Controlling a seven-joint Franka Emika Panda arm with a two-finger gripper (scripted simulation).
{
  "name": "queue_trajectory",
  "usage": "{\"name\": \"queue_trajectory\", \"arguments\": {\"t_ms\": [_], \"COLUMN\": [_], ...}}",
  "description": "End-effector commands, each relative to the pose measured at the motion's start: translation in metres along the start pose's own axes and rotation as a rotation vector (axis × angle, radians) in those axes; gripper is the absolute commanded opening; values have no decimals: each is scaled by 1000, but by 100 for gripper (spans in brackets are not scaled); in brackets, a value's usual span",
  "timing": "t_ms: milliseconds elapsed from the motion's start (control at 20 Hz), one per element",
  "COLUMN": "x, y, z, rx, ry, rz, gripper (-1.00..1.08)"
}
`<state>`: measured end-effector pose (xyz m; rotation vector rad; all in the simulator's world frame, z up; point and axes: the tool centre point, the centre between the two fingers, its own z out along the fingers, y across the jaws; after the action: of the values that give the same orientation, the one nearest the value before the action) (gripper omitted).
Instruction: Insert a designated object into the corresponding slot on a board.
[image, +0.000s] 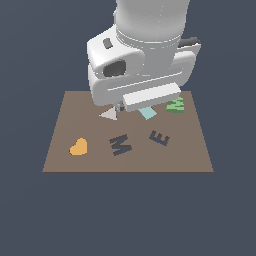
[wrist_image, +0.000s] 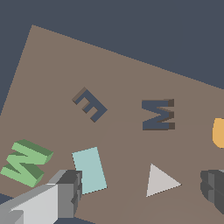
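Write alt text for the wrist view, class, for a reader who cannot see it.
A green M block lies on a brown board, apart from the dark M-shaped slot it belongs in. The open hand hovers above a teal rectangle and grey triangle; an E-shaped recess and an orange shape also show.

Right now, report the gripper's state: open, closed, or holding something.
Gripper: open and empty, jaws spread wide above the board; the green M block lies off to one side, untouched.
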<state>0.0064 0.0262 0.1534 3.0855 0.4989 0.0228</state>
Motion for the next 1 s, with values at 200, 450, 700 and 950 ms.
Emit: {"name": "queue_trajectory", "arguments": {"t_ms": [200, 450, 700, 950], "x": [10, 8, -2, -15], "y": [-43, -82, -114, -137], "z": [25, 48, 67, 82], "rx": [7, 13, 17, 21], "ry": [1, 1, 2, 2], "rz": [-289, -550, -769, -941], "gripper": [100, 100, 100, 100]}}
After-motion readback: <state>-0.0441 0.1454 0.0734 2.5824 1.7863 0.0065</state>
